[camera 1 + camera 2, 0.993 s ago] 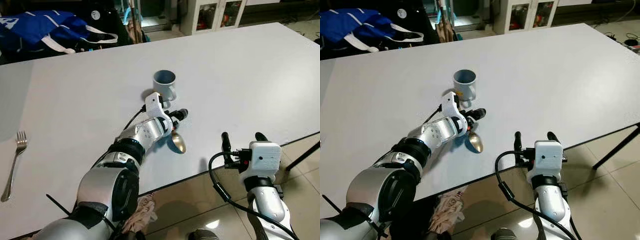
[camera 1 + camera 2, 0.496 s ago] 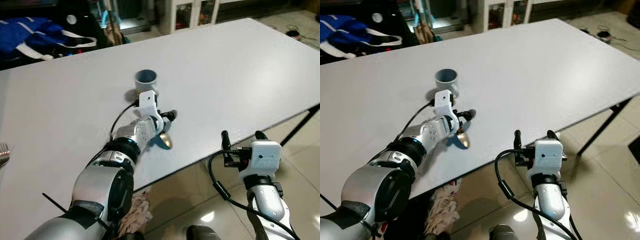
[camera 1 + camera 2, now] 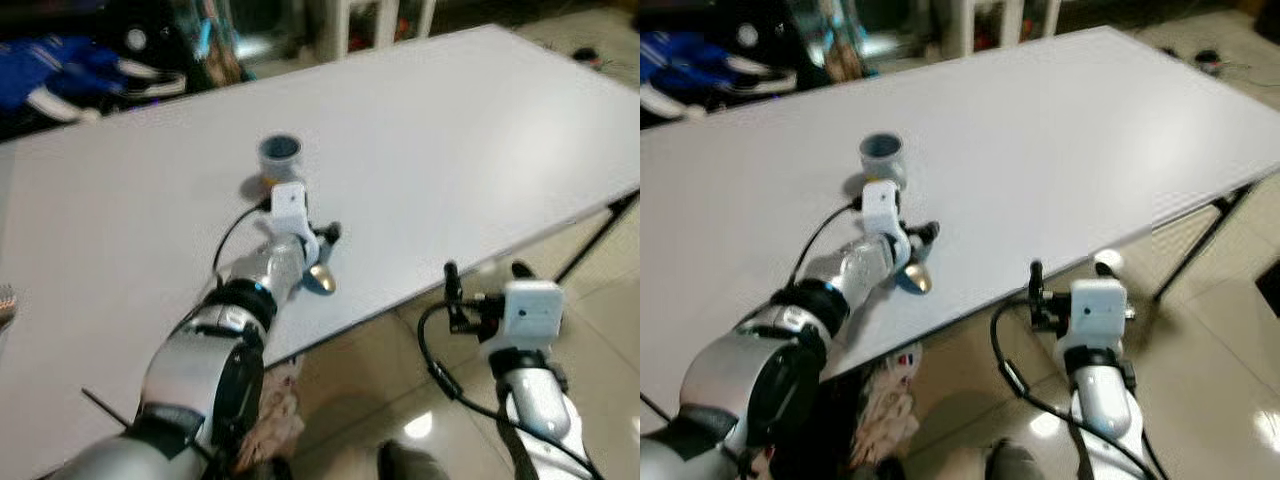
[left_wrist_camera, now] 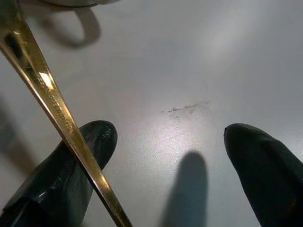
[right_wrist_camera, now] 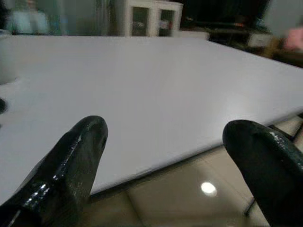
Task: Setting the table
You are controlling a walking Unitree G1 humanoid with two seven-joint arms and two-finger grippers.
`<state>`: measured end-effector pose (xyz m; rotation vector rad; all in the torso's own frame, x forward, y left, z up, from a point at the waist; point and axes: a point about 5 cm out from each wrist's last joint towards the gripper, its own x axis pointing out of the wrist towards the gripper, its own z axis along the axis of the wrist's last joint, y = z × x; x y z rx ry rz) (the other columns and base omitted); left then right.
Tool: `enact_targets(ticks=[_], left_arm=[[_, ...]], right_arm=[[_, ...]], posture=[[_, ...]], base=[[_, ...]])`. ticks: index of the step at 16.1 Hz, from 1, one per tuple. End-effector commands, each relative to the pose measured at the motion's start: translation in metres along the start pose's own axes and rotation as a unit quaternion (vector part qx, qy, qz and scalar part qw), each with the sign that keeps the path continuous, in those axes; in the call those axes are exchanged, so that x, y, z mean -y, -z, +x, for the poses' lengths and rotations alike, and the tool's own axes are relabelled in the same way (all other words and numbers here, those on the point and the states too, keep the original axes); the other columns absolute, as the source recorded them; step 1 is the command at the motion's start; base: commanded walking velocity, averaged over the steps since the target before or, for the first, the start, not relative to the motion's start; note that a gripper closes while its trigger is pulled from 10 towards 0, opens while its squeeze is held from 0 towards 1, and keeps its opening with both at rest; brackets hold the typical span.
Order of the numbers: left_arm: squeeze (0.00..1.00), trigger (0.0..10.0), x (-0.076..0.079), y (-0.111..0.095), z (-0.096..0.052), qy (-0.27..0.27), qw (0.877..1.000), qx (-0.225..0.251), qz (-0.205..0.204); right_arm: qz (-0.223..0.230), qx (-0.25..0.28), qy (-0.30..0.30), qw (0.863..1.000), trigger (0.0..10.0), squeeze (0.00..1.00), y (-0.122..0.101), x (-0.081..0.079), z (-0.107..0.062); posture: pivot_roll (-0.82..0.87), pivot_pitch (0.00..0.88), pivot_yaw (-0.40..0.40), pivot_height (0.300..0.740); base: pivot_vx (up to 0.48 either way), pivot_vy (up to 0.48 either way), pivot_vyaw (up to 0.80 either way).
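Spoon (image 3: 322, 279) lies gold on our white table (image 3: 480, 150) near the cup (image 3: 279, 155); our left gripper (image 4: 165, 156) hangs spread wide with one finger under its handle, gripping nothing, right gripper (image 5: 165, 156) agape off the edge

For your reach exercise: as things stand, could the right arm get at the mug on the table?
Probably not without moving. The right gripper hangs open off the table's near edge, while the mug stands well in, beyond the left gripper and gold spoon.

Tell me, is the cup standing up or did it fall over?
Standing up. The cup sits on the white table with its round opening facing up, just beyond the left gripper.
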<state>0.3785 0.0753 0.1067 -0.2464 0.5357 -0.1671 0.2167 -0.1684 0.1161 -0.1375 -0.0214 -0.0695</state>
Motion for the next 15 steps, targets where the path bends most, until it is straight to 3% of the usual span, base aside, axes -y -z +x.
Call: enact_targets(ticks=[1, 7, 9, 11, 12, 14, 15], left_arm=[[1.00, 10.0, -0.009, 0.016, 0.000, -0.020, 0.999, -0.034, -0.004], [1.00, 10.0, -0.016, 0.010, 0.000, -0.048, 0.998, -0.009, 0.046], [1.00, 10.0, -0.016, 0.010, 0.000, -0.048, 0.998, -0.007, 0.047], [1.00, 10.0, -0.013, 0.006, 0.000, -0.049, 0.996, 0.003, 0.075], [0.00, 10.0, -0.011, 0.004, 0.000, -0.047, 0.995, 0.009, 0.082], [0.00, 10.0, -0.006, -0.005, 0.000, -0.049, 0.993, 0.031, 0.102], [0.00, 10.0, -0.005, -0.021, -0.003, -0.066, 0.987, 0.068, 0.131]], right_arm=[[0.001, -0.010, -0.005, 1.000, 10.0, 0.00, 0.003, -0.002, -0.002], [0.000, -0.012, -0.007, 1.000, 10.0, 0.00, 0.004, -0.002, -0.003], [-0.001, -0.013, -0.008, 1.000, 10.0, 0.00, 0.004, -0.002, -0.003], [-0.001, -0.012, -0.009, 1.000, 10.0, 0.00, 0.004, -0.002, -0.003], [-0.001, -0.013, -0.009, 1.000, 10.0, 0.00, 0.004, -0.002, -0.003], [-0.001, -0.013, -0.009, 1.000, 10.0, 0.00, 0.004, -0.002, -0.003], [-0.002, -0.014, -0.009, 1.000, 10.0, 0.00, 0.005, -0.002, -0.003]], posture=[[-0.27, 0.048, 0.058, 0.727], [-0.27, 0.049, 0.056, 0.727], [-0.27, 0.049, 0.054, 0.727], [-0.27, 0.047, 0.055, 0.727], [-0.27, 0.046, 0.055, 0.727], [-0.27, 0.044, 0.056, 0.727], [-0.27, 0.040, 0.060, 0.727]], base=[[0.000, 0.000, 0.00], [0.000, 0.000, 0.00], [0.000, 0.000, 0.00], [0.000, 0.000, 0.00], [0.000, 0.000, 0.00], [0.000, 0.000, 0.00], [0.000, 0.000, 0.00]])
